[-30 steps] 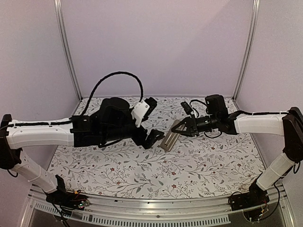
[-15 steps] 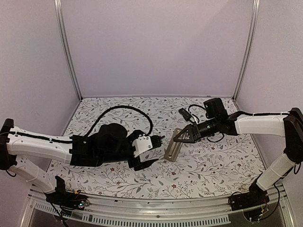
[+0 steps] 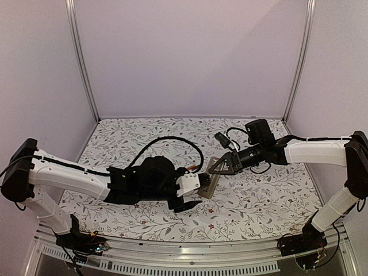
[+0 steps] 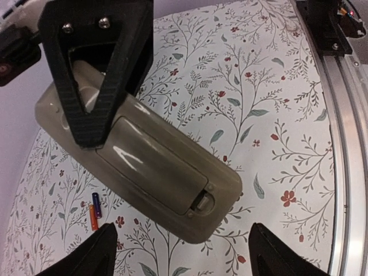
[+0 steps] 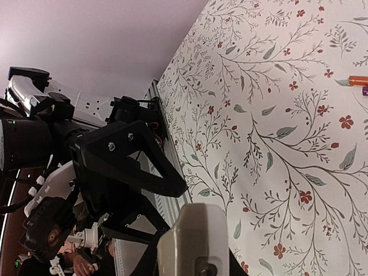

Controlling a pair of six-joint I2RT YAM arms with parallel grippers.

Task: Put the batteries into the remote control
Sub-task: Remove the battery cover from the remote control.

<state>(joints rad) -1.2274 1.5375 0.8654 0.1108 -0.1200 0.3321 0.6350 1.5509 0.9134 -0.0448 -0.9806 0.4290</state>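
My right gripper (image 3: pixel 223 165) is shut on the upper end of the remote control (image 3: pixel 209 183) and holds it tilted above the table. In the left wrist view the remote (image 4: pixel 149 169) shows its grey-beige back, with the cover plate in place and a latch near the lower end. The right gripper's black finger (image 4: pixel 95 75) clamps the far end. My left gripper (image 4: pixel 184 259) is open, its fingertips on either side just below the remote's free end, not touching it. Two batteries (image 4: pixel 94 211), one orange and one purple, lie on the table beside the remote. They also show in the right wrist view (image 5: pixel 359 83).
The floral tablecloth (image 3: pixel 259 201) covers the table. A metal rail (image 4: pixel 345 144) runs along the near edge. In the right wrist view the left gripper (image 5: pixel 126 167) sits just beyond the remote's end (image 5: pixel 195 241). A black cable (image 3: pixel 167 144) loops over the left arm.
My left arm has swung right and down towards the near side, bringing its open gripper up to the remote's lower end. The right gripper has shifted slightly towards the near side, still holding the remote.
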